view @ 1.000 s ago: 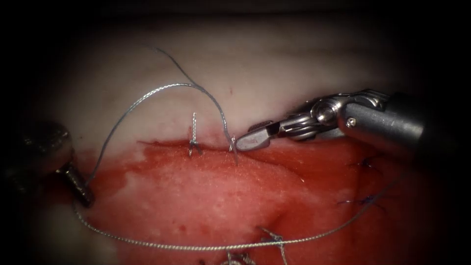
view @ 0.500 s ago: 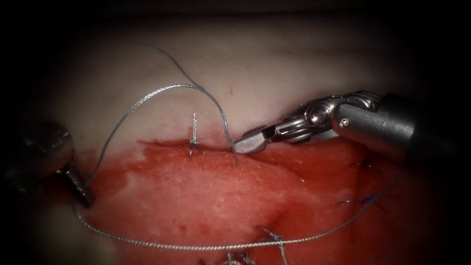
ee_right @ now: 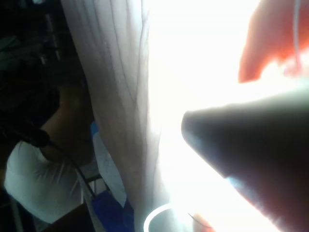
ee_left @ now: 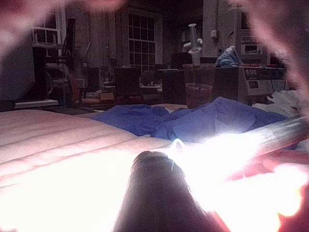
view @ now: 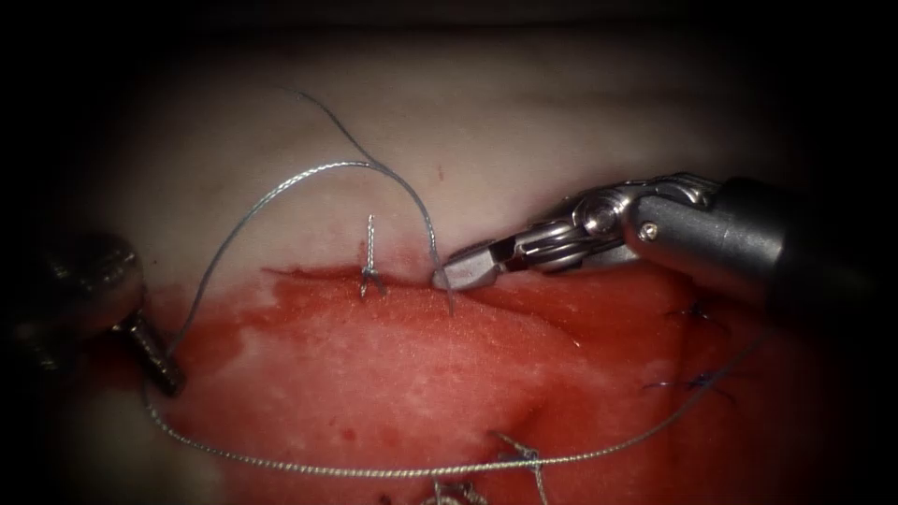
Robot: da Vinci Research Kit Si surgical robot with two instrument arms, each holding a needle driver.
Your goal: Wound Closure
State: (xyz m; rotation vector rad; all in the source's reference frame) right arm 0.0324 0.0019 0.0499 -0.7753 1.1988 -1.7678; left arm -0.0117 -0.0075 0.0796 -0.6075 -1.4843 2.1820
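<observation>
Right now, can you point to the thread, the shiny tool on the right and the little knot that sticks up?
thread (view: 281, 190), endoscope view, on its arching loop.
right arm's end effector (view: 458, 269), endoscope view, at the jaw tips by the cut.
knot (view: 370, 262), endoscope view, on its upright twisted tail.

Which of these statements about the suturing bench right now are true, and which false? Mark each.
1. The left tool grips the thread. True.
2. The right tool holds a curved needle at mid-curve. False: its tip sits at the thread by the cut, with no needle in it.
3. Red fluid covers the tissue below the cut. True.
4. The thread lies wholly left of the left tool. False: it arcs rightward to the cut.
</observation>
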